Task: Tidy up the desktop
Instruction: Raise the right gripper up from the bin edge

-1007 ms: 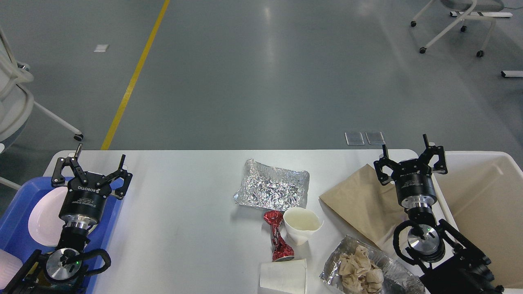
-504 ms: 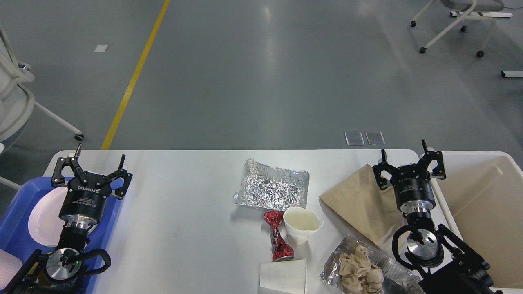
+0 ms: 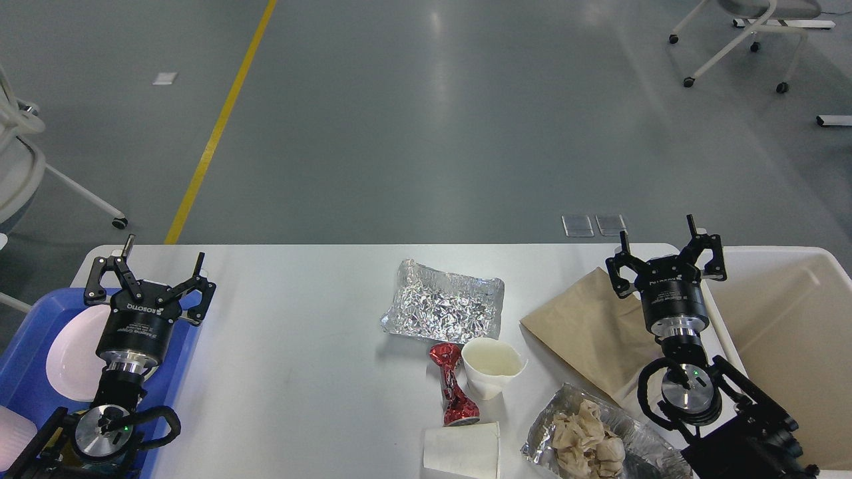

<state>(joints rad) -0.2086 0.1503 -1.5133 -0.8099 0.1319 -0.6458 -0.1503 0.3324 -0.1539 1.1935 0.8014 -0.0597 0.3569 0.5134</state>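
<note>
The tabletop (image 3: 299, 346) fills the lower half of the view and is far from tidy; take the crumpled foil sheet (image 3: 444, 307) at its middle as the landmark. Right of the foil, off the tabletop's right end, stands the cream bin (image 3: 792, 319), which looks empty. Far left of the foil a blue tray (image 3: 26, 372) carries a white plate (image 3: 70, 356). Between foil and bin lies a brown paper bag (image 3: 589, 332). Toward me and to the right of the foil, a foil dish (image 3: 639, 442) holds wadded tissue (image 3: 586, 442). Just in front of the foil sit an upright paper cup (image 3: 491, 366), a tipped cup (image 3: 462, 449) at the near edge, and a red wrapper (image 3: 451, 386) touching the upright cup's left side.

The right tool (image 3: 665, 263) hangs over the bag's far right corner, beside the bin rim, fingers spread apart and holding nothing. Over the last second it has slid a little left, away from the bin, dipped and come back up. The litter has not shifted at all. I judge that as lining up on the bag rather than gripping it, so no piece has yet gone into the bin.

The left tool (image 3: 150, 273) has stayed over the tray, fingers apart and empty.
</note>
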